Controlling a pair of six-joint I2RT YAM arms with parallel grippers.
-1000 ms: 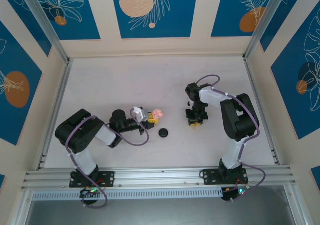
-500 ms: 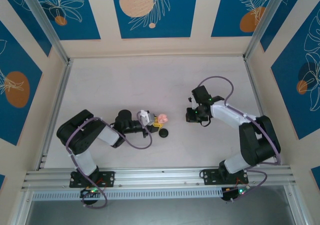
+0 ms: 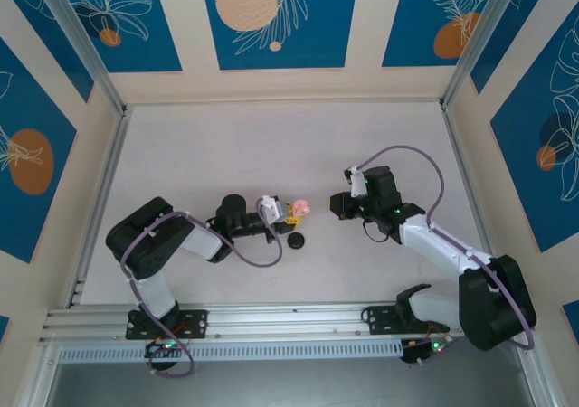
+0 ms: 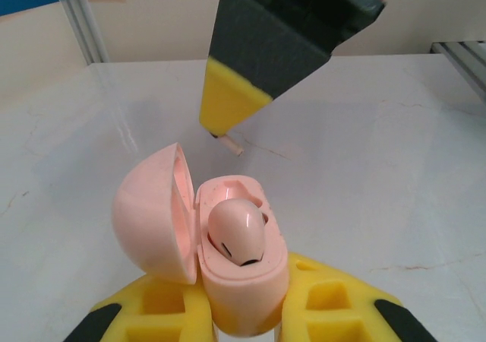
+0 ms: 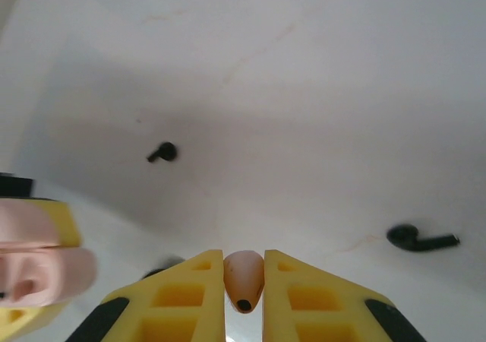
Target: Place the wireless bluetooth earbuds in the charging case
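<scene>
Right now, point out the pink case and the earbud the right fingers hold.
pink case (image 4: 243,300), left wrist view, front of its base.
earbud (image 5: 243,275), right wrist view, its body.

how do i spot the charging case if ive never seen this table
On the pale table, find the left gripper. Its yellow jaws clamp the charging case: pale pink, lid swung open, one pink earbud seated inside, unlike the black disc beside it.

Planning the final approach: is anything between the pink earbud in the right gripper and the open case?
Nothing visible: bare table lies between the earbud in the right gripper and the case held by the left gripper; its lid is swung aside.
</scene>
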